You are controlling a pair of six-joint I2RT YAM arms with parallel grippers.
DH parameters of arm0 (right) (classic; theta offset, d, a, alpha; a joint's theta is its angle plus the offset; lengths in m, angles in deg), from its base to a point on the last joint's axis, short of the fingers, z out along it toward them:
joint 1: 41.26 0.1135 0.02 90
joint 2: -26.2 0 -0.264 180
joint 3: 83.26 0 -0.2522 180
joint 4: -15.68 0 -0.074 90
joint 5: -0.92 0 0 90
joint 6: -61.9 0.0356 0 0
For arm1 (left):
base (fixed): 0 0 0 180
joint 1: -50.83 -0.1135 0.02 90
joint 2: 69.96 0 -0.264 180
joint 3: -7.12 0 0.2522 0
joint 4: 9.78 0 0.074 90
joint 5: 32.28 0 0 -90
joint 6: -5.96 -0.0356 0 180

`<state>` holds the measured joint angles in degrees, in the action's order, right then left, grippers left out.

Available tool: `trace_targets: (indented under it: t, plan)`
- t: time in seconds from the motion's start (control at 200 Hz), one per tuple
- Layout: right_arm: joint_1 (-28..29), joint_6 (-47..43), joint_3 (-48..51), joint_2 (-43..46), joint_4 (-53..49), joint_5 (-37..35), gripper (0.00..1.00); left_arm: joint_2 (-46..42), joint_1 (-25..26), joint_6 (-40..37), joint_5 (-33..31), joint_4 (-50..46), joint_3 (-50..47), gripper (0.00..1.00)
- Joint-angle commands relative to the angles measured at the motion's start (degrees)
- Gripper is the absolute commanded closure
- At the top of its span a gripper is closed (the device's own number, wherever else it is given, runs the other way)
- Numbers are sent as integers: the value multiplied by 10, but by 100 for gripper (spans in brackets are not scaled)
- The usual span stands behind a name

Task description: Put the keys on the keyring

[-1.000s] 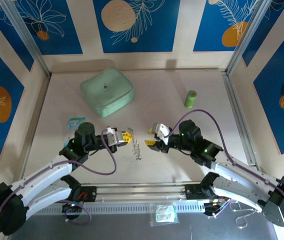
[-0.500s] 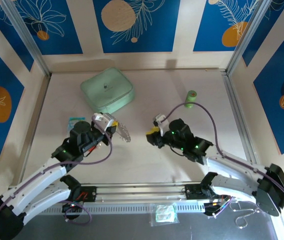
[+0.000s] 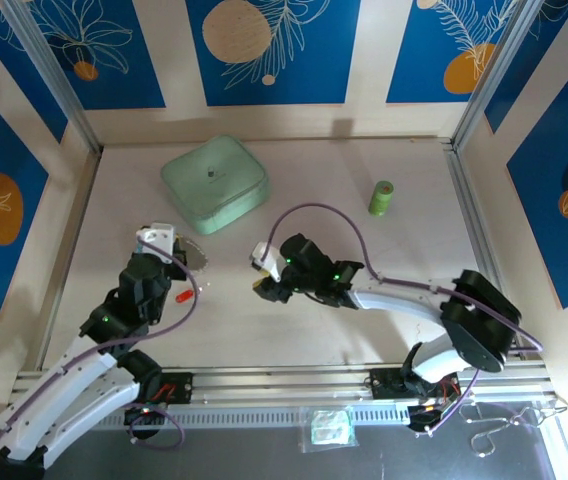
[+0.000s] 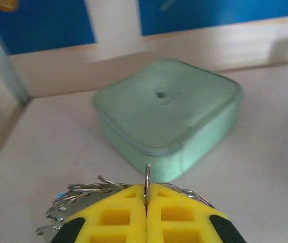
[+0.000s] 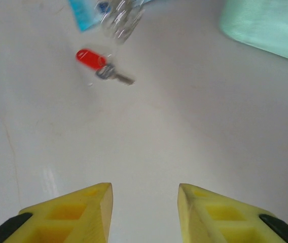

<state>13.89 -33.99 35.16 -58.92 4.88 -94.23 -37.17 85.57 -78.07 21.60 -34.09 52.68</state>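
The red-tagged key [image 5: 91, 58] lies flat on the surface [image 5: 184, 126], a little ahead of the right jaws, which stand apart and empty. It looks light and stiff, with a smooth plastic tag and a thin metal key. Lying so flat, it would likely skid under a fingertip rather than lift. The tag is the thicker part and seems the better place to pinch; its hole is too small to make out.

The keyring [image 4: 147, 177] is clamped on edge between the closed left jaws, near the green case [image 4: 169, 111]. Its small metal rings are fanned out around the fingertips. The ring looks rigid, the small rings loose and apt to swing or snag.

The surface is pale, smooth and slightly glossy, so it offers little friction. A blue packet [image 5: 83, 12] sits just beyond the key and crowds that side. The green roll [image 3: 382, 197] stands well apart on the right.
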Motion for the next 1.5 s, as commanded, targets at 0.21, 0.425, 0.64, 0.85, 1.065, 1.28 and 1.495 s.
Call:
trace_targets:
  t: [0.21,0.425,0.64,0.85,1.065,1.28,1.495]
  plan:
    - [20,-19,-163,-169,-3,89,60,-92,-15,-40,-195,55,-28,100]
    - [41,4,-291,-280,-83,92,59,-144,-17,-40,-250,58,-37,100]
    - [56,-54,-390,-375,-104,107,56,-180,-17,-29,-279,32,-35,100]
    - [59,-75,-496,-462,-136,104,54,-197,-17,-11,-280,-3,-23,100]
    - [62,-87,-585,-533,-187,96,54,-198,-17,-10,-283,-15,-19,100]
    - [63,-94,-578,-537,-215,91,63,-190,-17,-20,-272,-19,-15,100]
    - [67,-97,-480,-474,-218,85,77,-160,-17,-18,-244,-29,0,100]
